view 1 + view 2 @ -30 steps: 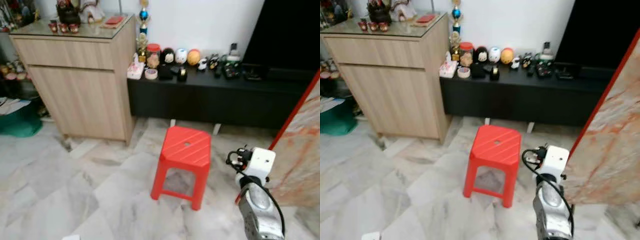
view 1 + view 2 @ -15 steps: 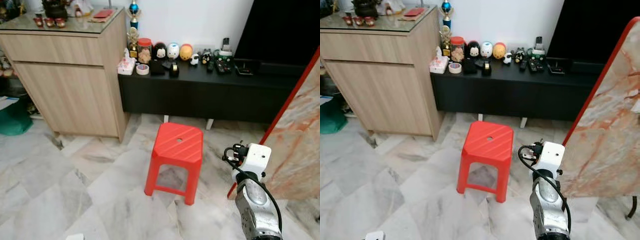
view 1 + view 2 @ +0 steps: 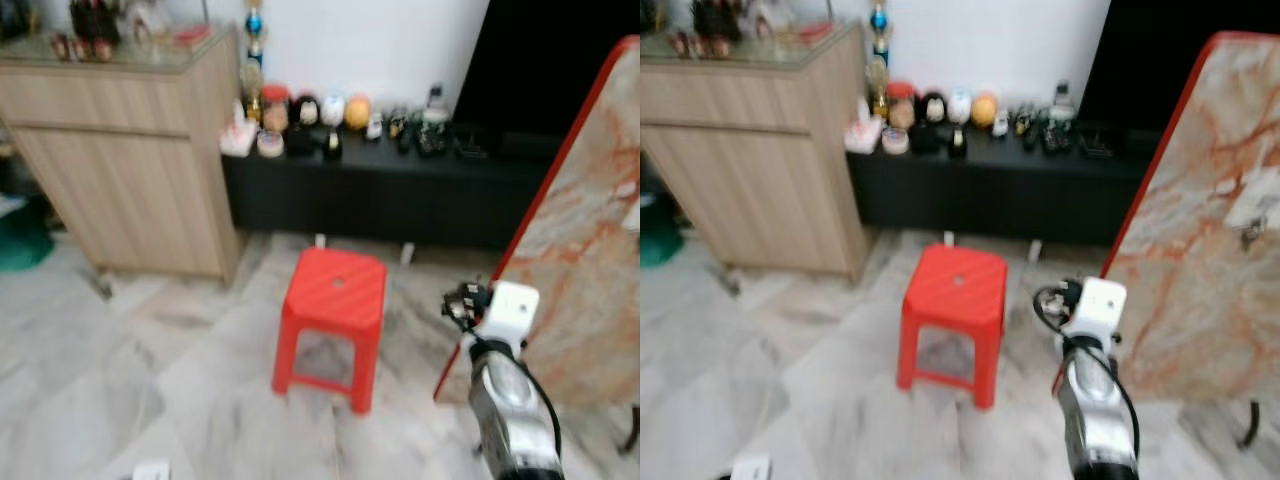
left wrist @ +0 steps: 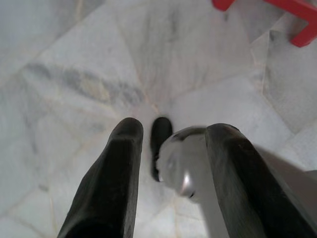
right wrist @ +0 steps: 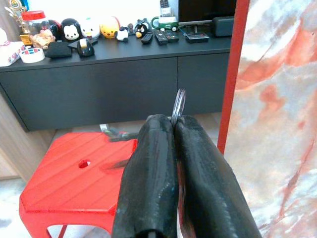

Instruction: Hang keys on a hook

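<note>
Floor (image 3: 120, 350): pale grey marble tiles, blurred in the head views.
Slab (image 3: 1200, 230): a big marbled panel with a red edge, leaning upright on the right, just beside the right arm.
Cabinet (image 3: 130, 150): light wood, at the back left, with small ornaments on its glass top.
Counter (image 3: 380, 195): long, low and black, against the white wall, right of the cabinet; it carries a row of small figurines, a jar, tape rolls and remotes.
Screen (image 3: 540, 60): a dark panel above the counter's right end.
Stool (image 3: 328, 325): red plastic with a hole in the seat, standing on the floor in front of the counter.
Right arm (image 3: 510, 400): silver, raised at the lower right, its white wrist block near the slab's red edge.
Right claw (image 5: 174, 129): two black fingers pressed together, pinching the key ring.
Key ring (image 5: 179, 106): a thin metal loop standing up out of the right claw's tips, held in the air to the right of the stool and beside the slab's red edge.
Left claw (image 4: 173, 144): fingers spread apart, pointing down at the floor, holding nothing; a stool leg shows nearby.
</note>
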Tool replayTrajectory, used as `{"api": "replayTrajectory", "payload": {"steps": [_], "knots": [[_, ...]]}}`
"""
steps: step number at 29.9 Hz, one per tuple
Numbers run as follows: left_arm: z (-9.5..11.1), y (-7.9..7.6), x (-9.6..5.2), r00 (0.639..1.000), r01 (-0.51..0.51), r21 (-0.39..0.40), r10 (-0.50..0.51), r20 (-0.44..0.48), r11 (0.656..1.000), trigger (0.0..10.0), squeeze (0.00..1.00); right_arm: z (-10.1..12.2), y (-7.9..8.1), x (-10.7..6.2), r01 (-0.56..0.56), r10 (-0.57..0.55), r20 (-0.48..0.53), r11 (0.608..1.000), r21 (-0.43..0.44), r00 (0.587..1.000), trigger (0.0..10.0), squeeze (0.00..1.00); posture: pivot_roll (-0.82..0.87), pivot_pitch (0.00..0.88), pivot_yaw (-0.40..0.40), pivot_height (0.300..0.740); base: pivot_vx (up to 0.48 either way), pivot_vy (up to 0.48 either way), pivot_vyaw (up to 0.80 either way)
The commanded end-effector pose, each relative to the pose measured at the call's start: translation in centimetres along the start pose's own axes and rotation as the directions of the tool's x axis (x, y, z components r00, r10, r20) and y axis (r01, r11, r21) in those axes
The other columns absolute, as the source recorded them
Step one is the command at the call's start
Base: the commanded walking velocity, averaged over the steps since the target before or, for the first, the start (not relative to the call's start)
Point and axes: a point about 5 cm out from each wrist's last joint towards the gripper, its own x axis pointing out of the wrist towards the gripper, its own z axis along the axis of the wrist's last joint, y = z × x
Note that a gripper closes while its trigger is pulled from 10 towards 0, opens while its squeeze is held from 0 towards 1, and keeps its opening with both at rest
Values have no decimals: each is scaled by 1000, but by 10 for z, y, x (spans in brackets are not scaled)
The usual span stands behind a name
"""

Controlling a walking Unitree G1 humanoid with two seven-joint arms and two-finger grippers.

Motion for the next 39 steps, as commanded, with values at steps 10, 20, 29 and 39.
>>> {"api": "replayTrajectory", "payload": {"steps": [10,20,29,39], "knots": [[-2,4,-1,1000,-10,4,10,-16,1000,10000,0,3,4,2,-1,1,18,1000,12,1000,10000,0,42,0,-67,735,0,-480,0],[-2,2,0,1000,-6,4,6,-16,1000,10000,0,2,4,2,4,-4,18,1000,16,1000,10000,0,40,0,-63,735,0,-480,0],[-3,3,-1,1000,-5,9,5,-19,1000,10000,0,1,0,2,38,-39,17,999,28,999,10000,0,38,0,-62,735,0,-480,0],[-2,3,-1,1000,1,17,0,-19,1000,10000,0,-2,-7,1,91,-91,-2,994,66,996,10000,0,32,0,-57,735,0,-480,-237]]}}
